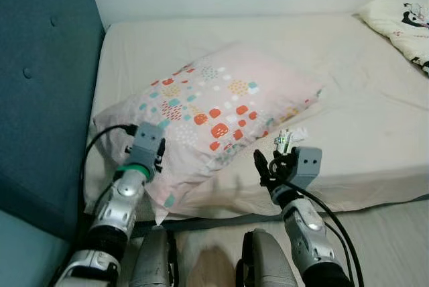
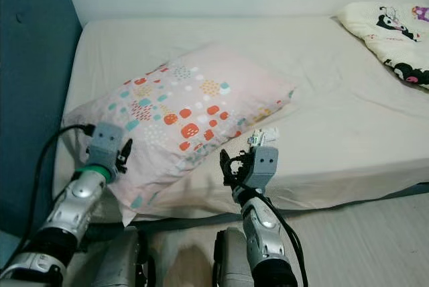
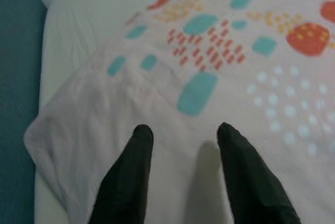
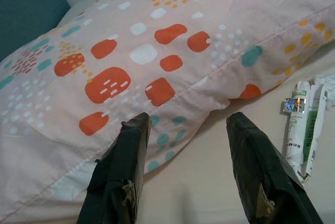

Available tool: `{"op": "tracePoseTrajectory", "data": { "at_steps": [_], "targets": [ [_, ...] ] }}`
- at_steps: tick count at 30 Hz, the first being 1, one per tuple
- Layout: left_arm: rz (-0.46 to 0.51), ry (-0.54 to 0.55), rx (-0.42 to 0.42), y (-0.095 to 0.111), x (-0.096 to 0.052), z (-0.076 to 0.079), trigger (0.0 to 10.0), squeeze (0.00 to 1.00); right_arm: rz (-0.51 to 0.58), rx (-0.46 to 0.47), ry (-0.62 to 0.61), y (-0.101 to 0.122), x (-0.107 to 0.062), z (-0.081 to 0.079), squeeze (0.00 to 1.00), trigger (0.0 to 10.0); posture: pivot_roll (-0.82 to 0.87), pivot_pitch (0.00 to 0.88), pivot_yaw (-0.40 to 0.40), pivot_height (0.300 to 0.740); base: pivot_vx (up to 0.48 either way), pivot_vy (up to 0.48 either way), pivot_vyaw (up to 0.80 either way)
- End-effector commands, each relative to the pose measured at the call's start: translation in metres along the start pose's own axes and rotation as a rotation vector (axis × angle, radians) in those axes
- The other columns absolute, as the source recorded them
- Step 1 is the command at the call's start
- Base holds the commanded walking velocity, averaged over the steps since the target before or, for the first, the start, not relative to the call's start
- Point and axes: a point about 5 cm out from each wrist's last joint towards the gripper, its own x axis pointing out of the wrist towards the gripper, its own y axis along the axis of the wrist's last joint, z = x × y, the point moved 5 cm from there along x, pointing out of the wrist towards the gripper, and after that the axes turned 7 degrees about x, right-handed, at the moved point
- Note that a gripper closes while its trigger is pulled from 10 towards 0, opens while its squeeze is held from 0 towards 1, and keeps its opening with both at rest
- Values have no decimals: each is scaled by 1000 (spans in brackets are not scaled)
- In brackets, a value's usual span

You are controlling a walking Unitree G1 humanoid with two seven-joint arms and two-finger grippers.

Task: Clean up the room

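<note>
A pink pillow with orange, teal and white spots lies slanted on the cream mattress. My left gripper hovers open over the pillow's near left corner, its black fingers apart with nothing between them. My right gripper is open at the pillow's near edge, close to the bed's front. A small crumpled green-and-white wrapper lies on the sheet just beside the right gripper, also seen as the wrapper in the eye views.
A teal padded headboard rises at the left of the bed. A cartoon-print blanket is bunched at the far right corner. A white wall runs behind the bed. Pale floor shows in front of the mattress.
</note>
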Motion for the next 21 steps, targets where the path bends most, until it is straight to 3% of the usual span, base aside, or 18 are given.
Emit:
{"op": "tracePoseTrajectory", "data": {
  "at_steps": [1,3,12,13,17,21],
  "targets": [
    [-33,-2,-22,-5,4,-13,10000,1000,-19,11,13,-4,-2,-3,0,10000,22,112,15,625,0,0,0],
    [-27,-9,-16,-1,7,-20,10000,1000,-23,15,25,-4,-1,-5,0,10000,22,112,15,625,0,0,0],
    [-16,-49,-1,11,13,-18,10000,1000,-23,26,40,-2,3,-12,0,10000,19,130,23,625,0,0,0],
    [-12,-50,-9,11,12,-15,10000,0,-22,9,44,-2,2,-13,0,10000,18,137,20,620,0,0,0],
    [-8,-55,-22,11,11,-9,10000,0,-24,-27,54,-4,1,-15,0,10000,19,139,18,605,0,0,0],
    [-20,-60,-21,10,12,-13,10000,0,-33,-24,54,-5,0,-15,0,10000,22,142,15,590,0,0,0]
  ]
}}
